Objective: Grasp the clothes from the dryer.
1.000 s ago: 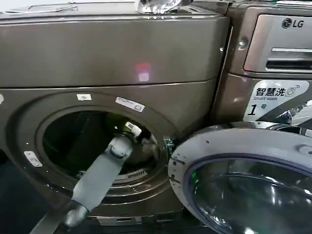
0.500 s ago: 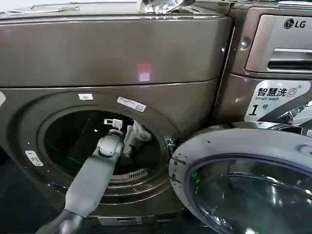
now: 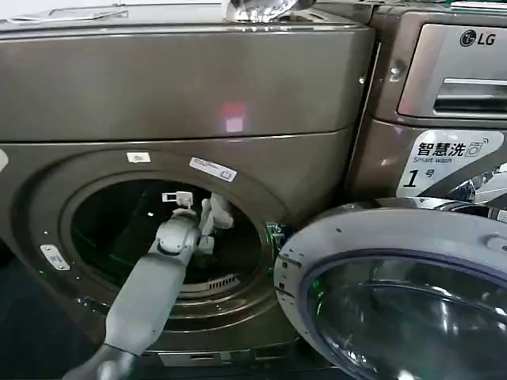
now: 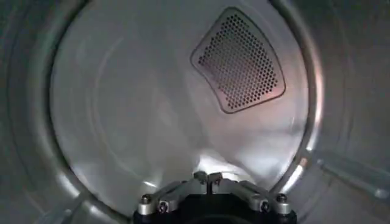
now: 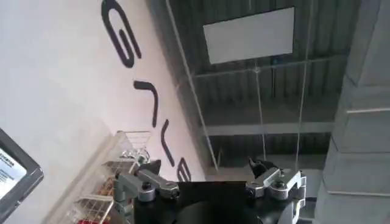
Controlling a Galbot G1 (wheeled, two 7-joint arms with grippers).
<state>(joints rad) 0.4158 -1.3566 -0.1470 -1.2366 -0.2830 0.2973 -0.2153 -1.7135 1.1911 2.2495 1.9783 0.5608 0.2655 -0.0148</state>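
A second machine [image 3: 444,95] stands just beside the first, on the right in the head view. It carries an LG logo [image 3: 478,38] on its upper panel, with a dark drawer slot [image 3: 471,103] below that. Lower down sits a pale sticker [image 3: 447,158] printed with Chinese characters, the words "Smart wash" and the figure 1. A shiny crumpled thing [image 3: 257,8] lies on top, at the picture's upper edge; what it is cannot be told.

In the right wrist view a white wall [image 5: 55,91] bears large dark letters [image 5: 143,100]. Near it stands a wire rack [image 5: 116,176]. Overhead runs a dark ribbed ceiling [image 5: 244,103] with a bright rectangular light panel [image 5: 250,35].
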